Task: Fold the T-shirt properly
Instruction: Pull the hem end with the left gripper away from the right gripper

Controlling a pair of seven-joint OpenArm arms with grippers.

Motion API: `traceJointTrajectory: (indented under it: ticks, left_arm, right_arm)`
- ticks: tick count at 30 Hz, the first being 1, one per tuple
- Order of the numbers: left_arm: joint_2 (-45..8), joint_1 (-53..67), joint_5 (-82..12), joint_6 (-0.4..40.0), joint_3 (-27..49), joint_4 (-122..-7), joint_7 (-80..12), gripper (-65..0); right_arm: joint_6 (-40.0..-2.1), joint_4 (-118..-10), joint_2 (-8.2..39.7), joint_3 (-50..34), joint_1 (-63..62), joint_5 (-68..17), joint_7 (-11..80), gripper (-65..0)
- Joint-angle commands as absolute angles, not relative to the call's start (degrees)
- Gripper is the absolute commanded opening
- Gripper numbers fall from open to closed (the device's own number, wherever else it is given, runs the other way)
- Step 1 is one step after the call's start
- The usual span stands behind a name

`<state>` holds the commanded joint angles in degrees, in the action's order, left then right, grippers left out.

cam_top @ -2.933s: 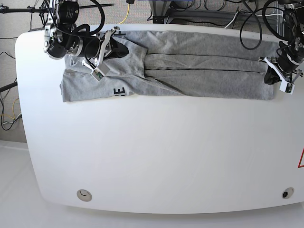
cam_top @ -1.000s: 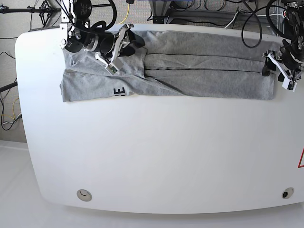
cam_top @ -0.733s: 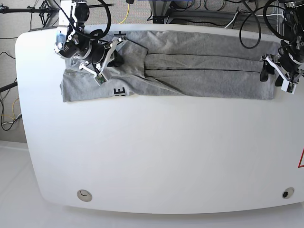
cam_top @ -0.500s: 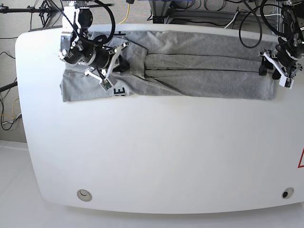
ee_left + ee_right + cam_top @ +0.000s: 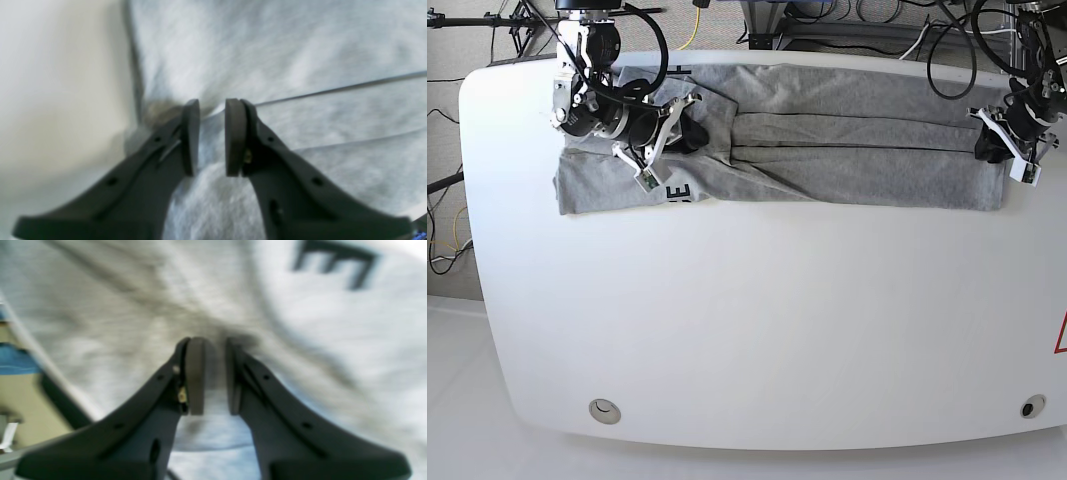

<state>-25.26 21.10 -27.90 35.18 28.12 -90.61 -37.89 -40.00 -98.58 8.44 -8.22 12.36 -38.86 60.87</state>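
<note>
Tabletop (image 5: 757, 320): pale, its near half bare. Shirt (image 5: 877, 180): grey, lying along the far edge as a long band from near the far-left corner to the right edge. Lengthwise folds run over its middle and right parts, so the shirt appears partly folded. The left part is less orderly: a loose flap lies skewed over it, and some black lettering (image 5: 678, 192) shows at the near margin. Left to do, by inference: square the left part, shorten the band by folding it across, and flatten the result. Right gripper (image 5: 215, 376): over the rumpled left part, fingertips slightly apart, no cloth clearly pinched. Left gripper (image 5: 211, 138): at the band's right end, fingertips likewise parted by a narrow gap, with no evident grip.
</note>
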Motion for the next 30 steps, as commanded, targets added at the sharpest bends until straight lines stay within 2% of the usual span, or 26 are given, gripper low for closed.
traceJointTrajectory:
  ticks: [2, 4, 6, 10, 12, 16, 18, 22, 28, 30]
  left_arm:
    - [-25.30, 21.09, -27.90, 35.22, 28.19, -91.33, -38.08, -53.8]
    - [-25.30, 21.19, -27.91, 35.26, 28.11, -91.87, -37.77, -47.5]
    - [-25.22, 20.96, -27.92, 35.26, 28.37, -91.05, -36.03, -33.1]
    - [-24.94, 20.83, -28.03, 35.45, 28.60, -90.76, -35.23, -24.5]
    - [-24.69, 20.64, -28.13, 35.48, 28.73, -90.15, -34.93, -23.0]
    - [-24.19, 19.85, -28.25, 35.64, 28.63, -87.93, -34.65, -24.8]
    - [-24.06, 20.07, -28.01, 35.34, 28.61, -86.51, -35.14, -30.0]
    - [-24.00, 20.02, -28.00, 35.44, 28.45, -86.58, -35.69, -34.2]
    - [-24.17, 20.10, -27.75, 35.41, 28.11, -87.42, -35.86, -37.1]
    - [-24.50, 19.33, -28.04, 35.40, 27.99, -88.05, -35.49, -37.9]
  right_arm:
    - [-40.00, -98.96, 8.81, -8.22, 12.55, -41.48, 61.63, -56.5]
    - [-40.00, -99.40, 9.26, -8.39, 12.59, -44.18, 62.57, -56.6]
    - [-40.00, -99.13, 10.59, -9.54, 12.31, -49.50, 63.46, -56.1]
    - [-40.00, -99.16, 10.76, -10.00, 12.17, -48.86, 63.14, -55.8]
    - [-40.00, -99.12, 10.78, -10.02, 12.00, -47.48, 62.82, -55.8]
    - [-40.00, -98.83, 10.75, -9.60, 11.71, -44.25, 61.72, -56.4]
    - [-40.00, -98.01, 10.78, -8.97, 10.88, -42.06, 60.98, -57.0]
    - [-40.00, -97.24, 10.66, -8.76, 10.04, -41.66, 61.04, -57.4]
    - [-40.00, -96.00, 10.44, -8.56, 8.71, -43.11, 61.59, -57.5]
    - [-40.00, -94.22, 10.40, -8.98, 7.48, -41.28, 61.22, -57.2]
